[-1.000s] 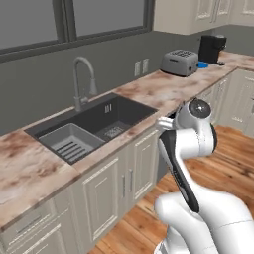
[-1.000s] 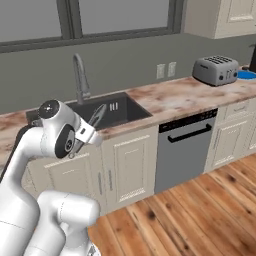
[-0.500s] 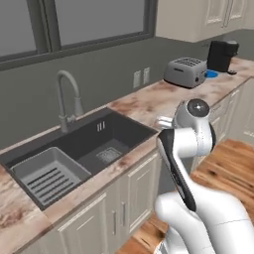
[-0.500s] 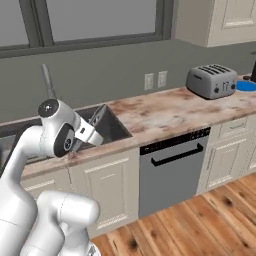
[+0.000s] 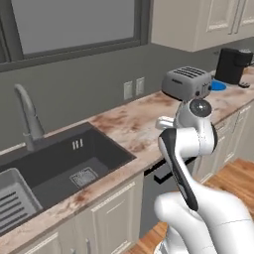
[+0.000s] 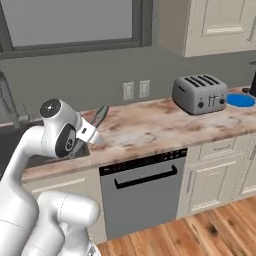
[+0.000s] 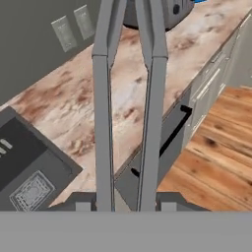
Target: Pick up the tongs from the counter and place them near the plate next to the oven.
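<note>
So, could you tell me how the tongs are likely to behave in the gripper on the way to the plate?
The tongs look like stiff metal, so probably no flopping. They are slim, likely light. The gripper holds them around the middle, but the long arms might swing or slip before reaching the plate.

Matt grey metal tongs (image 7: 128, 108), mottled stone-look counter (image 6: 150, 127), brushed-metal toaster (image 6: 199, 94), glossy blue plate (image 6: 240, 100).

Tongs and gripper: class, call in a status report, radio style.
Gripper shut on tongs, carried above counter. Plate far right, beyond toaster. Nothing in the way.
</note>
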Available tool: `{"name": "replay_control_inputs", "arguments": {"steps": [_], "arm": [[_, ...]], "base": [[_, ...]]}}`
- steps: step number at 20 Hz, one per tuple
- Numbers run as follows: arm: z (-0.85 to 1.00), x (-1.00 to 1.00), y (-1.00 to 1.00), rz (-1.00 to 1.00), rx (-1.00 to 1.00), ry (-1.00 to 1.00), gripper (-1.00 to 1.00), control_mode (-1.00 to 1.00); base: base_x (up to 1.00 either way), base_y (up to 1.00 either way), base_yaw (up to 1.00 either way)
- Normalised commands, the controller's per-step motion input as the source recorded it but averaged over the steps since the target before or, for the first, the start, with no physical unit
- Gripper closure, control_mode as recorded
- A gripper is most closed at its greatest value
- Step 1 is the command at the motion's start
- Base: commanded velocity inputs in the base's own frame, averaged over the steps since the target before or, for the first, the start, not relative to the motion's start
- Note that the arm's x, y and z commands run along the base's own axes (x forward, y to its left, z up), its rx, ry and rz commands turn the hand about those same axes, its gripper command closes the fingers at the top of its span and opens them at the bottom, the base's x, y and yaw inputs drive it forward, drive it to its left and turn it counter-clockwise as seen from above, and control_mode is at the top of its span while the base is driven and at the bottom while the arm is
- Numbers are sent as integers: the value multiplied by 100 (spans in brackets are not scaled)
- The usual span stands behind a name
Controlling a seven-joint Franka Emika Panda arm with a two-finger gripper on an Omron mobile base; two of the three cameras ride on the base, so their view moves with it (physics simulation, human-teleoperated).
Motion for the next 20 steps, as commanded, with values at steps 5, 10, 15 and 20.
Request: {"name": "replay_control_inputs", "arguments": {"steps": [5,10,15,20], "arm": [[0,0,0,0,0,0,100,100],[0,0,0,0,0,0,100,100],[0,0,0,0,0,0,100,100],[0,0,0,0,0,0,100,100]], "base": [[78,-89,23],[66,-88,25],[64,-84,27],[63,-81,30]]}}
